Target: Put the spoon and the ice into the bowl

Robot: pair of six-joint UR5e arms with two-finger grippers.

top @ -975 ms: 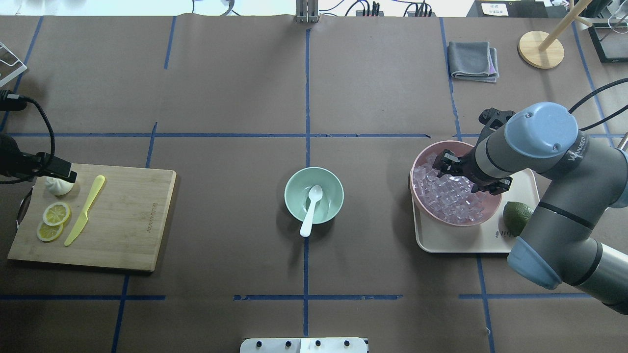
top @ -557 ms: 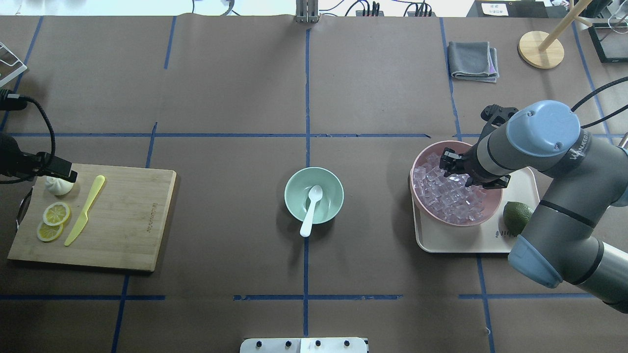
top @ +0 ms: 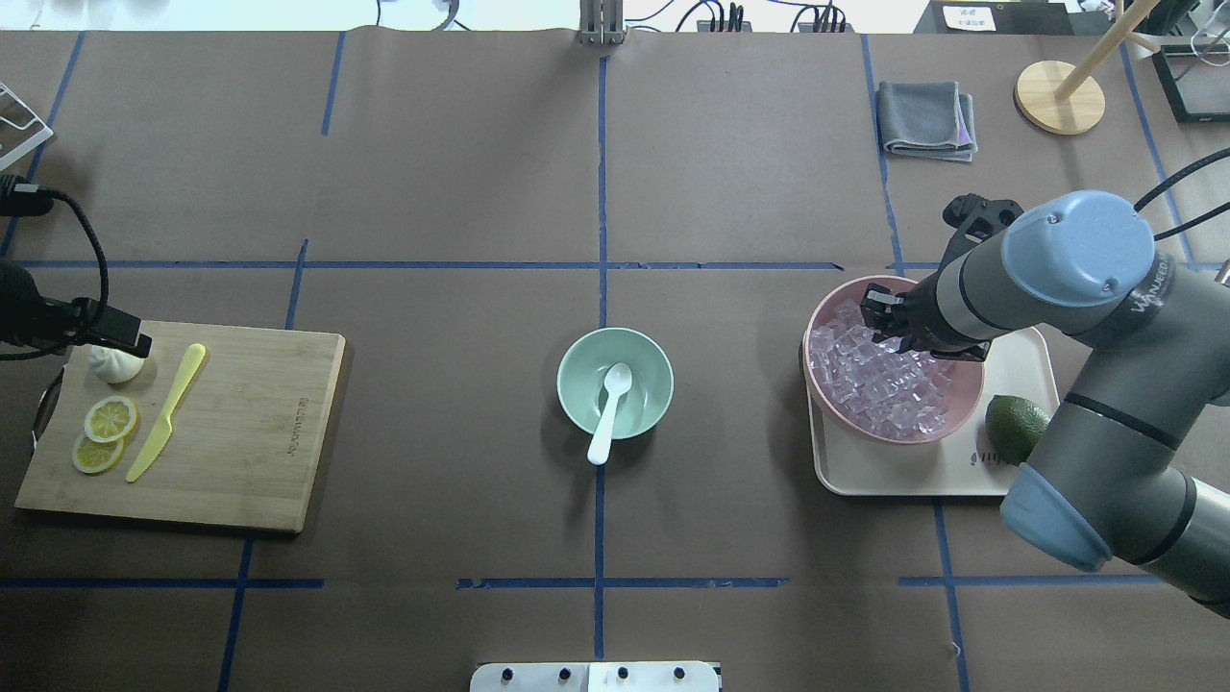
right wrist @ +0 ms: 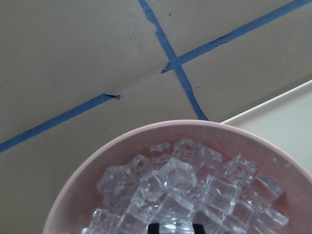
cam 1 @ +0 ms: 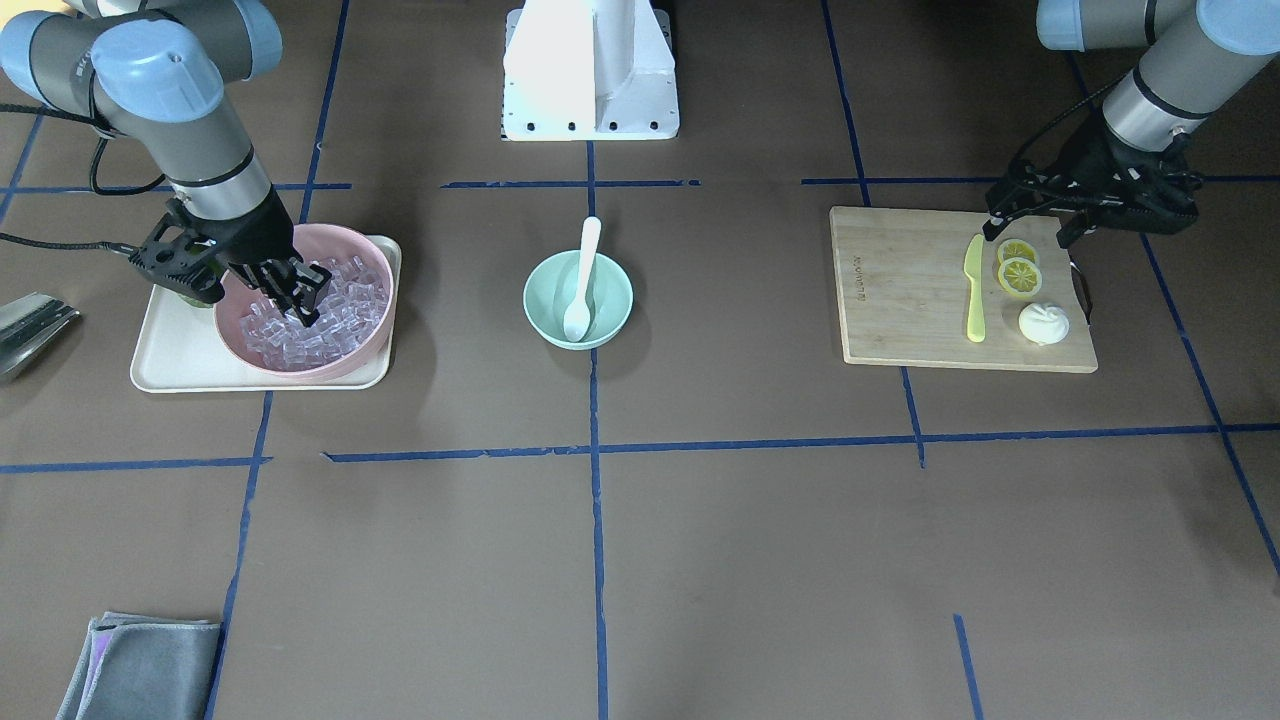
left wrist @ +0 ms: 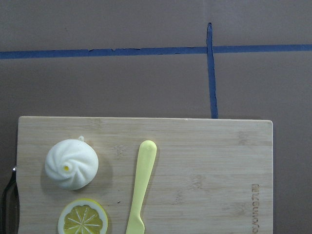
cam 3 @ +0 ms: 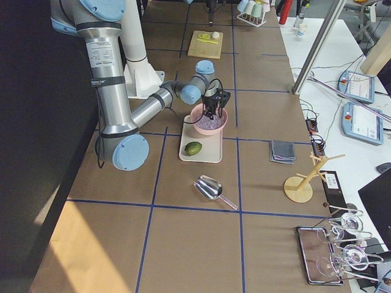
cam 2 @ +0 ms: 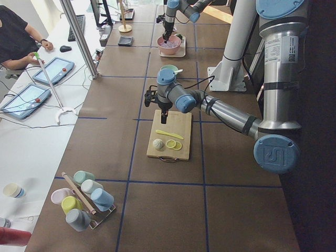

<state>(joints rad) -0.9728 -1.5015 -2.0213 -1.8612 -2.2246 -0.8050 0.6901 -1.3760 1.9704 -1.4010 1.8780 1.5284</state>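
Note:
The white spoon (top: 610, 408) lies with its scoop in the mint-green bowl (top: 577, 384) at the table's middle, its handle over the near rim; both also show in the front-facing view, the spoon (cam 1: 583, 275) and the bowl (cam 1: 612, 290). The ice (top: 874, 384) fills a pink bowl (top: 807, 356) on the right. My right gripper (top: 886, 322) is down in the ice (cam 1: 330, 320). In the right wrist view its two tips pinch one cube (right wrist: 175, 228) at the bottom edge. My left gripper (cam 1: 1030, 228) is open and empty over the cutting board's back corner.
The pink bowl stands on a cream tray (top: 922, 471) beside a green avocado (top: 1014, 423). A wooden cutting board (top: 250, 432) at left holds a yellow-green knife (top: 168, 413), lemon slices (top: 109, 418) and a white bun (top: 113, 365). A grey cloth (top: 927, 117) lies far right.
My right gripper has closed in the ice. The left arm, spoon and mint bowl have not moved.

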